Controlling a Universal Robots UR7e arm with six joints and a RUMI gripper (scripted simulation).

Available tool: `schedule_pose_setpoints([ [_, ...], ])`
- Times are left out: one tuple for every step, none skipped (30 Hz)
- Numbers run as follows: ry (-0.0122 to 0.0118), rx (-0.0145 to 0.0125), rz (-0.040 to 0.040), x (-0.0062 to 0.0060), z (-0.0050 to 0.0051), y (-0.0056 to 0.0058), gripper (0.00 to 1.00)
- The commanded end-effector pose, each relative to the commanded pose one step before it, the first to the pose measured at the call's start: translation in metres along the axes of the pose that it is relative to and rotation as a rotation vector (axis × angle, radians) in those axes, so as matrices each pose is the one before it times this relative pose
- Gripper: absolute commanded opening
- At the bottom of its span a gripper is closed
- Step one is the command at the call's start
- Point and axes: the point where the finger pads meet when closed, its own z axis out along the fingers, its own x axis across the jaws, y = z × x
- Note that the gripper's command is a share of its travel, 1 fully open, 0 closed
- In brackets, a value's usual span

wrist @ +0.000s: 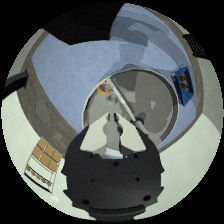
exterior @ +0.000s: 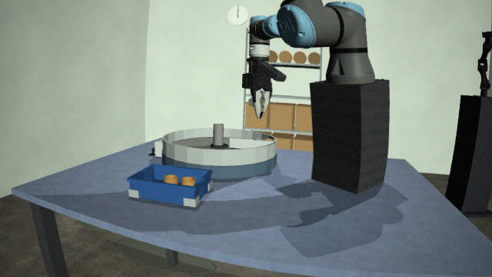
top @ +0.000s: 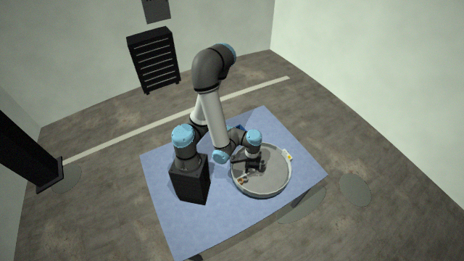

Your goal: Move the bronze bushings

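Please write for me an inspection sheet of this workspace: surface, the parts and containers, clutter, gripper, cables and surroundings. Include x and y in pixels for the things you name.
Surface: blue table top [top: 217, 214] [exterior: 246, 215] [wrist: 70, 65], shadows across it, no damage seen.
Crate: blue crate [exterior: 163, 192] [wrist: 189, 92] beside the turntable [top: 287, 176] [exterior: 219, 157] [wrist: 176, 115], two bronze bushings inside.
Turntable: one bronze bushing [top: 240, 181] [wrist: 104, 89] near the rim, grey pieces close by, too blurred to name.
Clutter: nothing seen.
Gripper: above the turntable; fingers shut, nothing held [top: 262, 168] [exterior: 260, 116] [wrist: 112, 116].
Cables: nothing seen.
Surroundings: storage rack [exterior: 244, 77] with boxes, wall clock [exterior: 237, 15], black drawer cabinet [top: 154, 59].
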Motion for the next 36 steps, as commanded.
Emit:
schedule_pose_setpoints([
  [0.00357, -0.00189, -0.07970, -0.00263, -0.00024, -0.00159, 0.05],
  [0.00000, 0.00000, 0.00000, 0.00000, 0.00000, 0.00000, 0.05],
  [0.00003, 0.00000, -0.01494, -0.00045, 0.00000, -0.00039, 0.05],
  [0.00003, 0.00000, -0.01483, -0.00044, 0.00000, -0.00039, 0.05],
  [0.00003, 0.00000, -0.01472, -0.00043, 0.00000, -0.00039, 0.05],
  [0.00003, 0.00000, -0.01461, -0.00042, 0.00000, -0.00039, 0.05],
  [0.00003, 0.00000, -0.01449, -0.00041, 0.00000, -0.00039, 0.05],
  [0.00003, -0.00001, -0.01438, -0.00040, 0.00000, -0.00039, 0.05],
  [0.00003, -0.00001, -0.01427, -0.00039, 0.00000, -0.00039, 0.05],
  [0.00003, -0.00001, -0.01416, -0.00038, 0.00000, -0.00039, 0.05],
  [0.00003, -0.00001, -0.01404, -0.00037, 0.00000, -0.00039, 0.05],
  [0.00003, -0.00001, -0.01393, -0.00036, 0.00000, -0.00039, 0.05],
  [0.00003, -0.00001, -0.01381, -0.00036, 0.00000, -0.00038, 0.05],
  [0.00003, -0.00001, -0.01370, -0.00035, 0.00000, -0.00038, 0.05],
  [0.00003, -0.00001, -0.01358, -0.00034, 0.00000, -0.00038, 0.05],
  [0.00003, -0.00001, -0.01346, -0.00033, 0.00000, -0.00038, 0.05],
  [0.00003, -0.00001, -0.01334, -0.00032, 0.00000, -0.00038, 0.05],
  [0.00000, 0.00000, 0.00000, 0.00000, 0.00000, 0.00000, 0.05],
  [0.00000, 0.00000, 0.00000, 0.00000, 0.00000, 0.00000, 0.05],
  [0.00003, -0.00001, -0.01323, -0.00031, 0.00000, -0.00038, 0.05],
  [0.00003, -0.00001, -0.01311, -0.00030, 0.00000, -0.00037, 0.05],
  [0.00003, -0.00001, -0.01299, -0.00029, 0.00000, -0.00037, 0.05],
  [0.00002, -0.00001, -0.01287, -0.00029, 0.00000, -0.00037, 0.05],
  [0.00002, -0.00001, -0.01275, -0.00028, 0.00000, -0.00037, 0.05],
  [0.00002, -0.00001, -0.01263, -0.00027, 0.00000, -0.00036, 0.05],
  [0.00002, -0.00001, -0.01251, -0.00026, 0.00000, -0.00036, 0.05],
  [0.00002, -0.00001, -0.01239, -0.00025, 0.00000, -0.00036, 0.05],
  [0.00002, -0.00001, -0.01227, -0.00025, 0.00000, -0.00035, 0.05],
  [0.00002, -0.00001, -0.01214, -0.00024, 0.00000, -0.00035, 0.05],
  [0.00002, -0.00001, -0.01202, -0.00023, 0.00000, -0.00035, 0.05],
  [0.00002, -0.00001, -0.01190, -0.00023, 0.00000, -0.00034, 0.05],
  [0.00002, -0.00001, -0.01178, -0.00022, 0.00000, -0.00034, 0.05],
  [0.00002, -0.00001, -0.01165, -0.00021, 0.00000, -0.00034, 0.05],
  [0.00002, -0.00001, -0.01153, -0.00020, 0.00000, -0.00033, 0.05],
  [0.00000, 0.00000, 0.00000, 0.00000, 0.00000, 0.00000, 0.05],
  [0.00000, 0.00000, 0.00000, 0.00000, 0.00000, 0.00000, 0.05],
])
